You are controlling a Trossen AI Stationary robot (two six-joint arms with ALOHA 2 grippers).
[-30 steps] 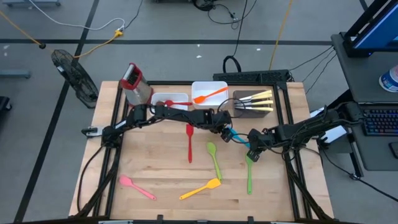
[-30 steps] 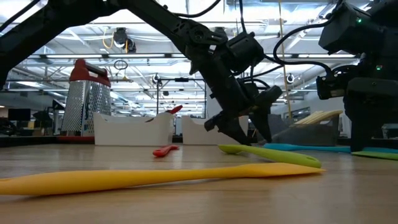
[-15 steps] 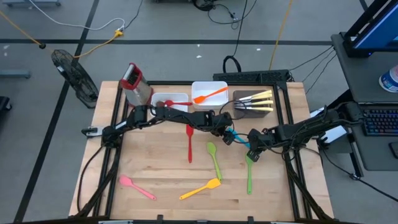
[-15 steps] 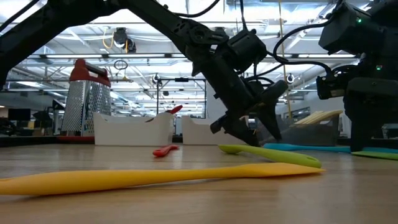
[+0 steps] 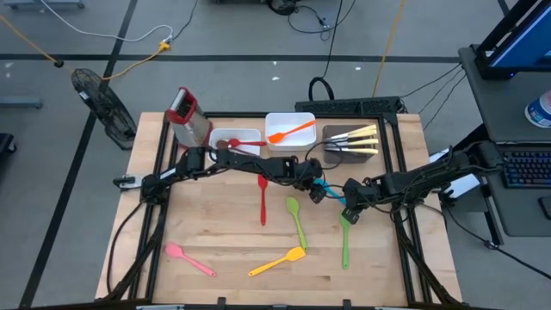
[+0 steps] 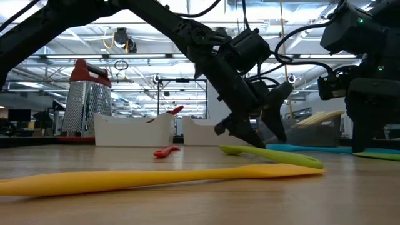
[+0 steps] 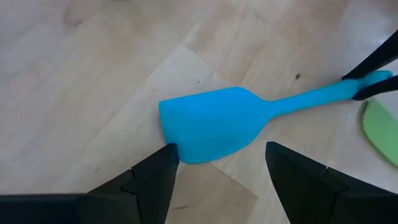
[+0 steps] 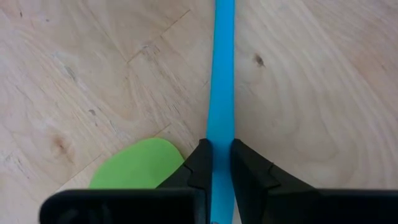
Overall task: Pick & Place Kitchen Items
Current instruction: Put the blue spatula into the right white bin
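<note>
blue spatula (image 7: 214,121) between spread left pincer (image 7: 217,177) fingers

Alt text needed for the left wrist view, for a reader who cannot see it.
A blue spatula lies flat on the wooden table, its blade just ahead of the open left gripper. The right gripper is shut on the handle's far end, beside a green utensil's edge.

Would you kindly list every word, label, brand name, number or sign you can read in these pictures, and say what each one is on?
None: no text can be read in any view.
The blue spatula, the green spatula, the yellow spatula and the grater carry no visible print.
The keyboard beside the table has keys too small to read.
</note>
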